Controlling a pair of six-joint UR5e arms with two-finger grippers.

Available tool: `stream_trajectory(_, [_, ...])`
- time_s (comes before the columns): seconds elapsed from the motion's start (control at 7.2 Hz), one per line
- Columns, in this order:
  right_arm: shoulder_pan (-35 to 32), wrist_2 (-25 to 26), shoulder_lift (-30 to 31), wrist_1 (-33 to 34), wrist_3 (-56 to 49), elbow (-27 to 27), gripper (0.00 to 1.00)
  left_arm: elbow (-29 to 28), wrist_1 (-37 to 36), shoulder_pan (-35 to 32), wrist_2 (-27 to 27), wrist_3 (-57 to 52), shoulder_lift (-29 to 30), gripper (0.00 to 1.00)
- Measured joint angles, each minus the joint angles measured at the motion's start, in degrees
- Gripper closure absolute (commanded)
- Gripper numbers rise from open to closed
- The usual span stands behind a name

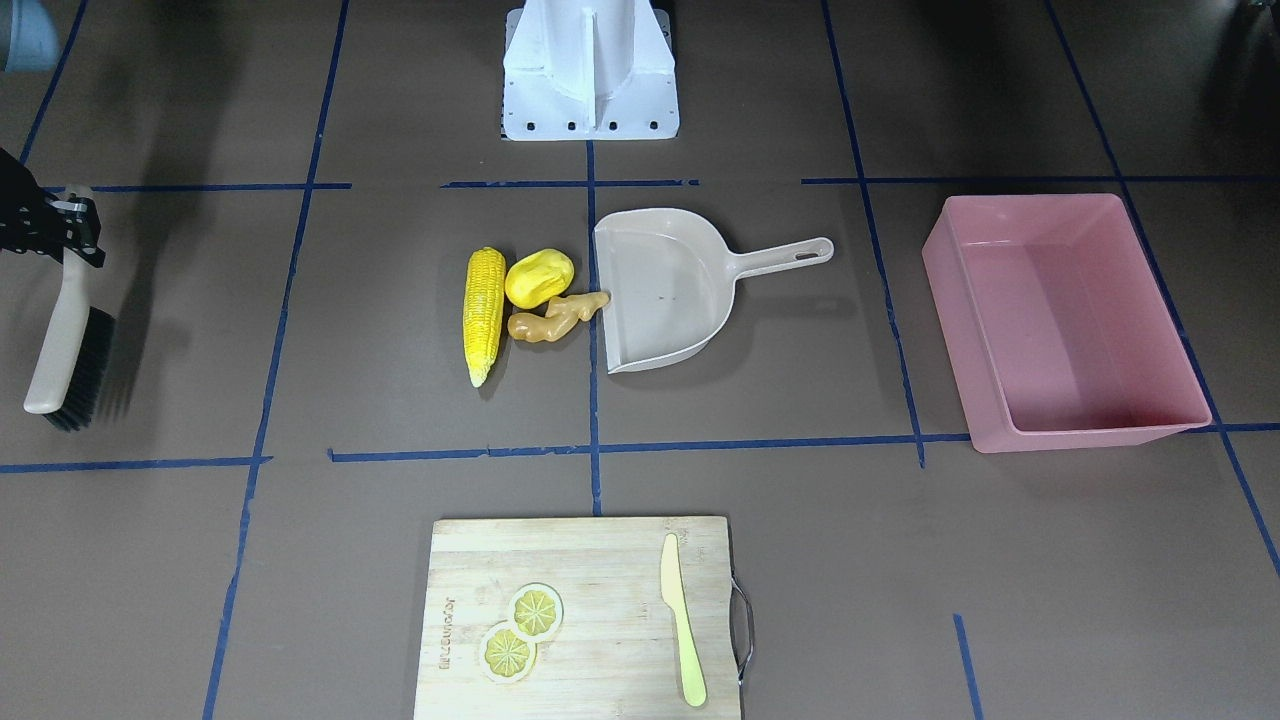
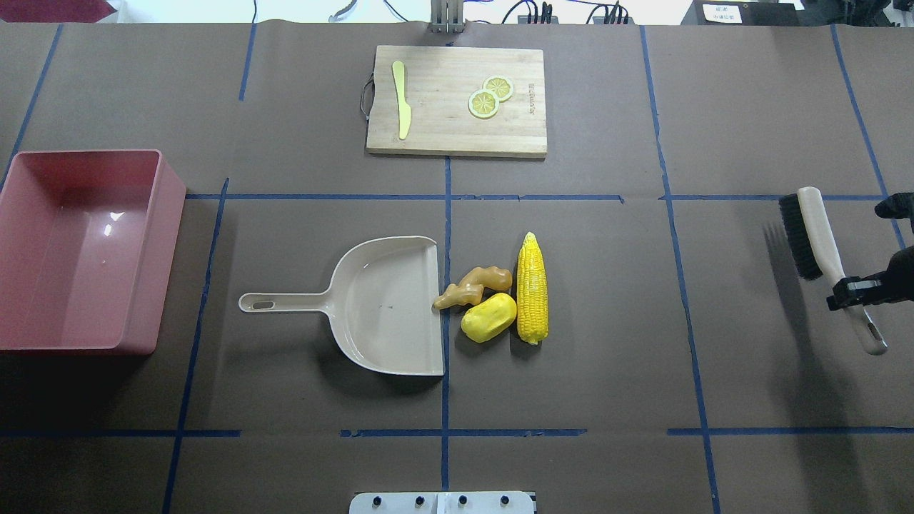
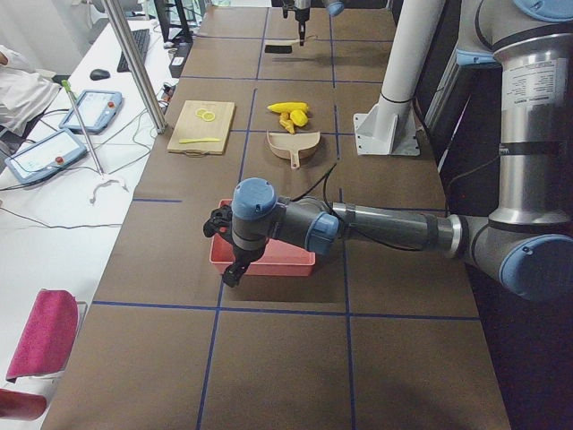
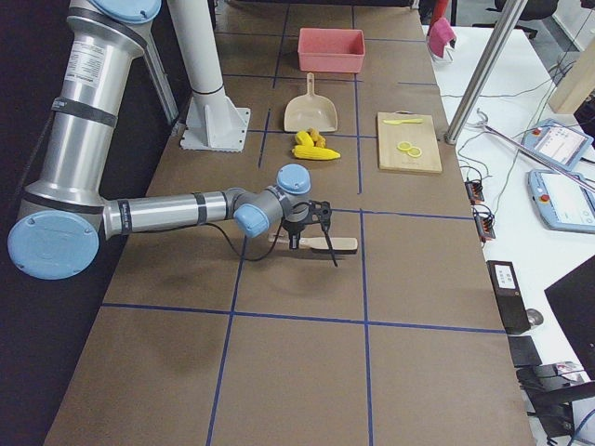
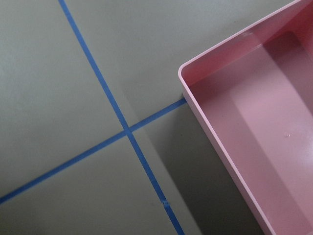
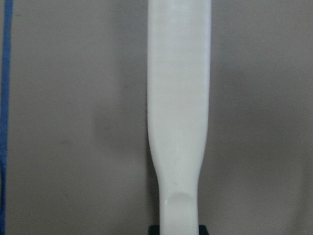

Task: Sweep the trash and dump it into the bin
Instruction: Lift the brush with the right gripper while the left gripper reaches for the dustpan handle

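Long yellow corn cob (image 2: 532,289), lumpy yellow vegetable (image 2: 488,317) and tan-orange ginger root (image 2: 475,284) clustered mid-frame overhead, ginger touching a beige plastic dustpan (image 2: 378,314) at its lip, large pink plastic tub (image 2: 168,243) at left edge, right gripper (image 2: 851,293) at right edge clamped on the handle of a beige black-bristled brush (image 2: 814,228), left gripper (image 3: 226,246) by the tub, open or closed cannot be told.

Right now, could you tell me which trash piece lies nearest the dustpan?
The ginger: its tip reaches the dustpan mouth; the lump and corn lie farther off.

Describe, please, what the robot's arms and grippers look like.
Both the left arm and the right arm are silver-grey tubes with light blue joint caps, white printed labels and black forearm cables. The left gripper and right gripper are black.
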State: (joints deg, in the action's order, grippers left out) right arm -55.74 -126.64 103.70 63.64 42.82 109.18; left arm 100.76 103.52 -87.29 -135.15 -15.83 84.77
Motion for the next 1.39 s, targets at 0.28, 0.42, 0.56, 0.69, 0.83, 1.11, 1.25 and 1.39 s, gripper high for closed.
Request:
stream_trajectory(0.28, [0.06, 0.21, -3.43, 2.07, 0.20, 0.40, 1.00, 0.36, 8.76, 5.02, -0.58, 0.30, 1.11, 0.00])
stream_trajectory(0.42, [0.09, 0.27, -4.17, 2.28, 0.23, 0.46, 1.00, 0.58, 13.05, 9.53, -0.62, 0.51, 3.13, 0.00])
stream_trajectory(0.56, [0.10, 0.33, -4.53, 2.31, 0.24, 0.48, 1.00, 1.05, 15.03, 12.97, -0.66, 0.96, 6.19, 0.00])
stream_trajectory(0.69, [0.10, 0.41, -4.66, 2.30, 0.33, 0.50, 1.00, 2.26, 15.65, 15.91, -0.68, 2.12, 9.37, 0.00])
stream_trajectory(0.83, [0.10, 0.48, -4.70, 2.27, 0.59, 0.50, 1.00, 3.86, 15.84, 19.79, -0.64, 3.41, 12.36, 0.00])
stream_trajectory(1.11, [0.10, 0.52, -4.73, 2.19, 0.97, 0.50, 1.00, 5.44, 15.91, 30.19, -0.17, 4.17, 18.42, 0.00])
stream_trajectory(1.25, [0.11, 0.52, -4.73, 2.14, 1.02, 0.50, 1.00, 5.47, 15.92, 35.57, 0.47, 4.11, 20.21, 0.00])
stream_trajectory(1.39, [0.11, 0.52, -4.73, 2.10, 1.03, 0.50, 1.00, 5.46, 15.95, 39.94, 2.30, 3.98, 21.11, 0.00])
